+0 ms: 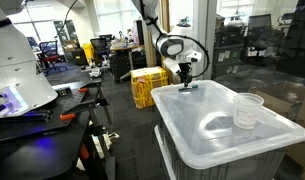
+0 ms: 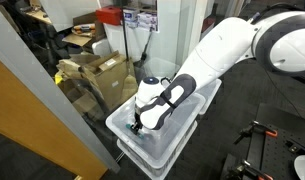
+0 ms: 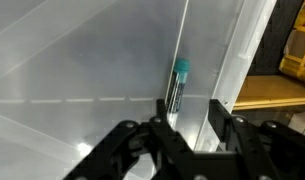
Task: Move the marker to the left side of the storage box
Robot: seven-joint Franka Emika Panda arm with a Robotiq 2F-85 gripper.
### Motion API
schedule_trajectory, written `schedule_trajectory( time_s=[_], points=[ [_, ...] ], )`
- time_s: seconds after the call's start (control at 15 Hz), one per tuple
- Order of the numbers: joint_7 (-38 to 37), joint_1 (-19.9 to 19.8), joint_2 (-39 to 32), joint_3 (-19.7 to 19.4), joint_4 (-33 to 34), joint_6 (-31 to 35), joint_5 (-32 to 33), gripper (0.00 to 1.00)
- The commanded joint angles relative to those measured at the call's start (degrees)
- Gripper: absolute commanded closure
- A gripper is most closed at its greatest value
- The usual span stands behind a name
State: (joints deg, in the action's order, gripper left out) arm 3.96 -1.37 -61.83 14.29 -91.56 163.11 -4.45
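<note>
Teal marker (image 3: 177,84) is lying in the lid groove of the storage box (image 1: 214,140), just in from the rim, the groove probably keeping it from rolling. We are hovering the claw (image 3: 188,122) over it, about half open and gripping nothing.

The yellow slatted crate (image 1: 145,90) is set on the dark floor (image 1: 127,125); the storage box's (image 1: 207,150) base is hidden.

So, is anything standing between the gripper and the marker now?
Nothing visible does. In the wrist view the open gripper is right above the marker, which lies along the edge of the box lid.
</note>
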Motion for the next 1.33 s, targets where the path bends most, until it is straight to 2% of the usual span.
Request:
schedule_trajectory(
  time_s=[0.0, 0.07, 0.2, 0.47, 0.87, 1.27],
  points=[
    [-1.76, 1.75, -0.43, -1.49, 2.68, -3.03, -1.04, 0.21],
    [-1.81, 2.01, -0.47, -1.7, 2.92, -3.18, -1.03, 0.12],
    [-1.92, 2.38, -0.56, -1.98, 3.29, -3.33, -1.01, 0.01],
    [-1.97, 2.89, -0.7, -2.24, 3.78, -3.38, -0.95, 0.0],
    [-2.93, 5.14, 3.13, -2.97, -0.62, -2.68, -0.52, 0.0],
    [-9.52, 11.03, 9.5, -7.91, -6.8, -1.92, -0.13, 0.0]
  ],
)
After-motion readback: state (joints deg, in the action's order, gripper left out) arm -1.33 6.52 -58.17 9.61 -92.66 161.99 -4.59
